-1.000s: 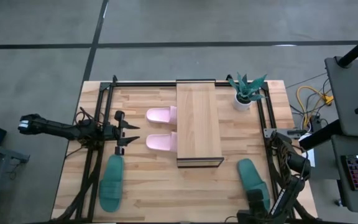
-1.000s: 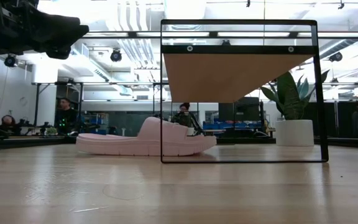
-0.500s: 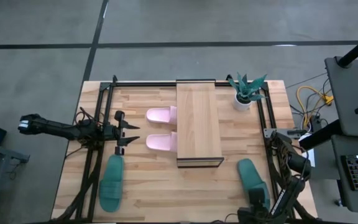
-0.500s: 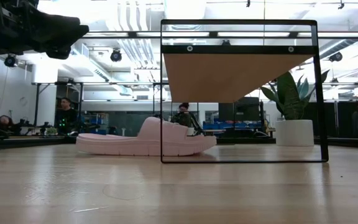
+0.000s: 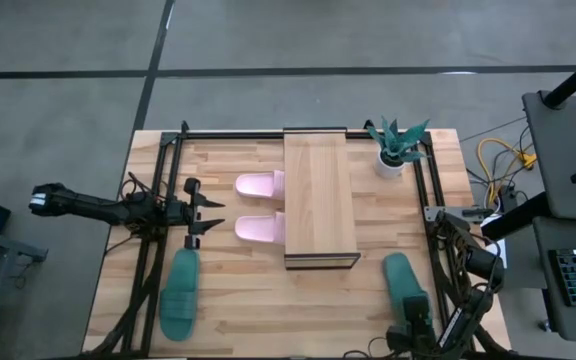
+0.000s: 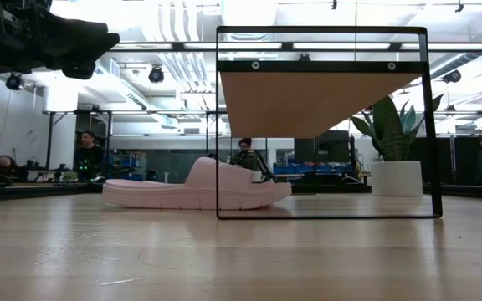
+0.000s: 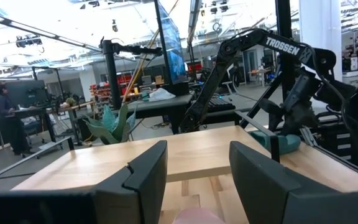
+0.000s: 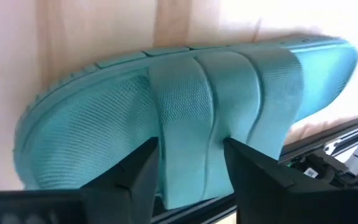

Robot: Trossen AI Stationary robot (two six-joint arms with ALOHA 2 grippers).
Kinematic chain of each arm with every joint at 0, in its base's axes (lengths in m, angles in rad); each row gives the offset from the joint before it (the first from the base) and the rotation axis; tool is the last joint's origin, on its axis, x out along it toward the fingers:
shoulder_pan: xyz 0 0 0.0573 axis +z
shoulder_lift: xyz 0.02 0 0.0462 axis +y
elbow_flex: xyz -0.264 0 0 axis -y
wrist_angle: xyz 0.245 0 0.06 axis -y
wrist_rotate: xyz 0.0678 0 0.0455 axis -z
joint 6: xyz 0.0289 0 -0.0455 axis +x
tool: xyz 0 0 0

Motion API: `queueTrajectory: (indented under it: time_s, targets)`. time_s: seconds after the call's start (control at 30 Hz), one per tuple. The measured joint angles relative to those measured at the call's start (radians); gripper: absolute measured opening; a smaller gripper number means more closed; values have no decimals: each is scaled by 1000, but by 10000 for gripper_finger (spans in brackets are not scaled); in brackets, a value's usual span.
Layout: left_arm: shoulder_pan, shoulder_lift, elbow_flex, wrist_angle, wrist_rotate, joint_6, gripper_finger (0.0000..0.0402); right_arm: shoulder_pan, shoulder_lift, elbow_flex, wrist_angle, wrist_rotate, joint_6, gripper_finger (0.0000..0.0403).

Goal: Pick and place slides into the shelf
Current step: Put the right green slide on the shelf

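Note:
In the high view the shelf (image 5: 319,197) stands mid-table. Two pink slides (image 5: 258,184) (image 5: 258,228) lie flat at its left side, their right ends under its plank. One teal slide (image 5: 180,293) lies near the left front, the other teal slide (image 5: 405,283) near the right front. My left gripper (image 5: 211,214) hovers open left of the pink slides, pointing at them. My right gripper (image 5: 414,322) is open over the right teal slide, fingers over its strap (image 8: 191,93). My right gripper (image 8: 190,146) comes from above with both fingers over the teal slide's wide strap, spaced along the slide. I cannot tell whether the fingers touch it. The slide lies flat on the table.
A potted plant (image 5: 393,150) stands at the far right beside the shelf. Black frame rails (image 5: 158,200) run along the table's left and right sides. Bare wood lies open between the shelf's near end and the table's near edge. People and benches show in the room behind.
My right arm has shifted slightly away from the table's near edge over the right teal slide. The slides and the shelf stand as before.

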Motion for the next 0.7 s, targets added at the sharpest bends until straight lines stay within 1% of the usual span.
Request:
queueTrajectory:
  time_s: [0.13, 0.4, 0.53, 0.7]
  targets:
    - [0, 0, 0, 0, 0, 0, 160, 5, 0, -2, 2, 16, 13, 127]
    - [0, 0, 0, 0, 0, 0, 160, 20, 0, -18, -1, 32, 100, 22]
    - [0, 0, 0, 0, 0, 0, 160, 20, -1, -22, 1, 32, 139, 13]
    - [0, 0, 0, 0, 0, 0, 160, 20, -5, -12, -2, 32, 133, 12]
